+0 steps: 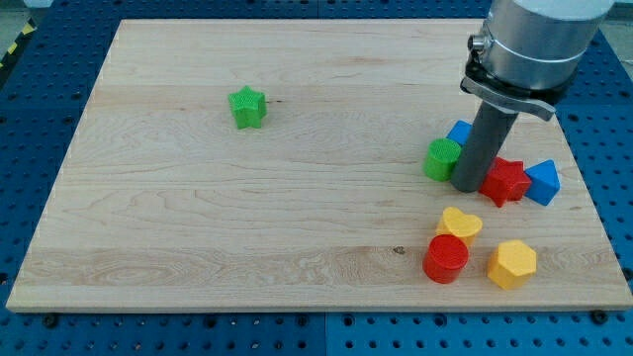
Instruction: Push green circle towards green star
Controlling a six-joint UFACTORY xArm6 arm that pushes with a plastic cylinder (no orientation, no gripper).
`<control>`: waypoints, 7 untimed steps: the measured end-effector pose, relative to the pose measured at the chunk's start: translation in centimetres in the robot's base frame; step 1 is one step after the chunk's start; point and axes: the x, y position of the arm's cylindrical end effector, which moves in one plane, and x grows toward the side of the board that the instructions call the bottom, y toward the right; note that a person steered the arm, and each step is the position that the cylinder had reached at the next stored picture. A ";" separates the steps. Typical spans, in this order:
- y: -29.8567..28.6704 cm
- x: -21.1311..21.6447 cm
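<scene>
The green circle [440, 158] sits at the view's right on the wooden board [198, 218], partly hidden by my rod. My tip [467, 186] rests on the board just right of the green circle, between it and the red star [508, 181]; I cannot tell if it touches the circle. The green star [247, 107] lies far off toward the view's upper left, alone.
A blue block [458, 133] peeks out behind the rod above the green circle. A blue block [543, 181] lies right of the red star. A yellow heart [460, 223], a red circle [445, 259] and a yellow hexagon [512, 263] sit below.
</scene>
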 end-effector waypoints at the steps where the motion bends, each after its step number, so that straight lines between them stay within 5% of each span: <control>1: -1.4 -1.0; 4: -2.3 -12.0; 7: -2.3 -7.6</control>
